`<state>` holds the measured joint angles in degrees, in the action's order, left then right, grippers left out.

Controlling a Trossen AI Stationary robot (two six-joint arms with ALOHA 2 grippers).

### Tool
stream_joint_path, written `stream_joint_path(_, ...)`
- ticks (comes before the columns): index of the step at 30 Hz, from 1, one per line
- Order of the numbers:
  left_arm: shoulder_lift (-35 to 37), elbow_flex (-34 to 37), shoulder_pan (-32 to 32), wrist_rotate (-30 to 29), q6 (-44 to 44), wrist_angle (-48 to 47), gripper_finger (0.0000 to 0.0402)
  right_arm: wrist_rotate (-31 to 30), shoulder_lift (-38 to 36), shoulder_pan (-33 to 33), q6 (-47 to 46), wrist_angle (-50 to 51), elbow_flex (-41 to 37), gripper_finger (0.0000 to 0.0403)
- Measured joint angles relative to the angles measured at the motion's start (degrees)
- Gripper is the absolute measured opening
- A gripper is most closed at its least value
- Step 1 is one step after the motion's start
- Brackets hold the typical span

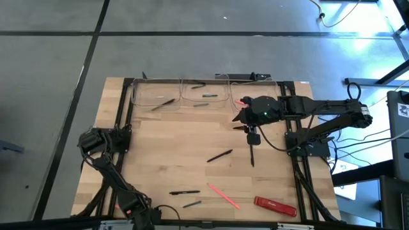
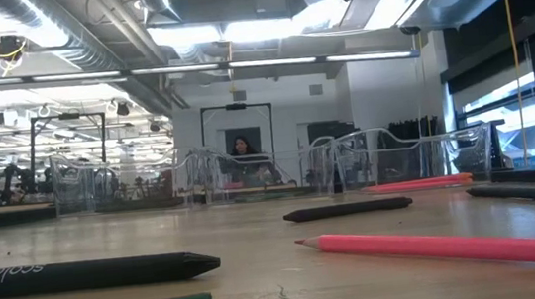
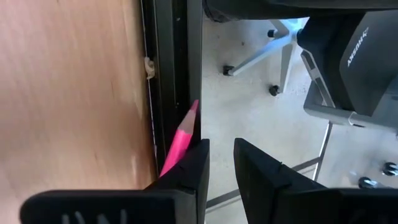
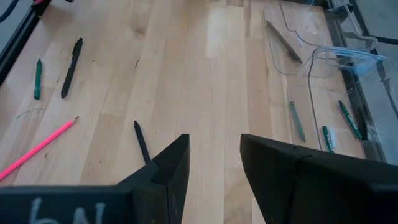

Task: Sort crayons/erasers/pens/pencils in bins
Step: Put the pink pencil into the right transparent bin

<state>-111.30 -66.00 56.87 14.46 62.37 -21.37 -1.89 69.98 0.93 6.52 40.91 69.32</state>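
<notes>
Three clear bins [image 1: 204,94] stand along the table's far edge. The left one holds a black pen [image 1: 163,103], the middle one green crayons [image 4: 297,121], and the right one a pink stick [image 1: 243,101]. On the wood lie black pens [image 1: 219,155] [image 1: 184,191], a black stick [image 1: 252,153], a green crayon [image 1: 192,204] and a pink pencil [image 1: 223,195]. My right gripper [image 4: 212,160] hovers open before the right bin, nothing between its fingers. My left gripper [image 3: 221,165] is open over the frame rail [image 3: 171,74] at the near left corner, a second pink pencil [image 3: 180,140] beside it. My left gripper has the pink pencil running along the outer side of one finger [image 3: 196,168], its tip [image 3: 194,107] pointing away over the rail. The finger hides the pencil's lower part. I cannot tell whether the finger touches it. Nothing is in the gap between the fingers.
A wide flat red bar [image 1: 275,206] lies near the front right corner. Black frame rails [image 1: 124,108] run along the table's sides. Bare wood shows in the middle left of the table [image 1: 166,147]. A person [image 2: 241,152] sits far behind the table.
</notes>
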Motion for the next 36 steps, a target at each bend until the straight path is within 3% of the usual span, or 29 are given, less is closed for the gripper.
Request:
stream_joint_path(6, 1.8, 0.3, -1.4, -0.5, -3.0, -2.8, 0.0072, 0.0, 0.0, 0.0, 0.0, -0.1, 0.0, 0.0145)
stream_joint_path(12, 5.8, 0.3, -2.8, -6.7, -3.9, -13.5, 0.0072, 0.0, 0.0, 0.0, 0.0, -1.1, 0.0, 0.0145)
stream_joint_path(18, 7.4, 0.3, -3.4, -6.9, -5.4, -18.9, 0.0072, 0.0, 0.0, 0.0, 0.0, -1.0, 0.0, 0.0145)
stream_joint_path(29, 12.6, 0.3, 0.3, -7.0, 11.0, -19.0, 0.0072, 0.0, 0.0, 0.0, 0.0, -0.9, 0.0, 0.0145)
stream_joint_path(36, 11.5, 0.3, 5.4, -7.5, 14.5, -16.0, 0.0072, 0.0, 0.0, 0.0, 0.0, -0.9, 0.0, 0.0145)
